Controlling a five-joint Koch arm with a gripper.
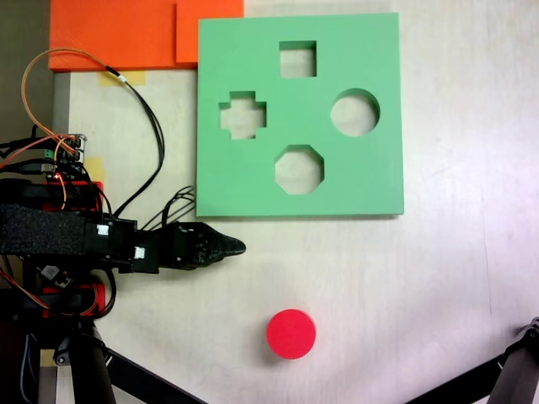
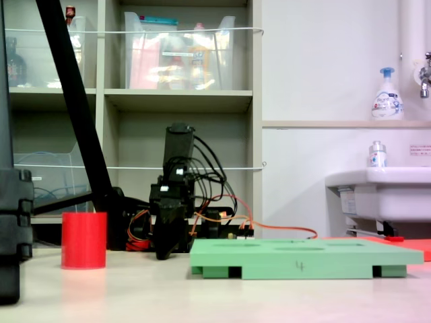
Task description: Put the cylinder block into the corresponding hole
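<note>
In a fixed view from above, the red cylinder block [image 1: 291, 333] stands upright on the pale table, below and apart from the green foam board [image 1: 236, 50]. The corresponding hole [image 1: 354, 112] is the round cutout at the board's right side, and it holds nothing. My gripper [image 1: 237, 247] lies part open and holds nothing, just below the board's lower left edge, up and left of the block. In a fixed view from the side, the cylinder block [image 2: 84, 240] stands left of the gripper [image 2: 163, 253], whose tip points down at the table. The board [image 2: 303, 259] lies flat to the right.
The board also has a square cutout [image 1: 297, 59], a cross cutout [image 1: 242, 115] and an octagonal cutout [image 1: 299, 169]. Orange foam sheets [image 1: 118, 34] lie at the top left. Black tripod legs [image 1: 514, 374] cross the lower corners. Loose wires [image 1: 156, 135] loop near the arm's base.
</note>
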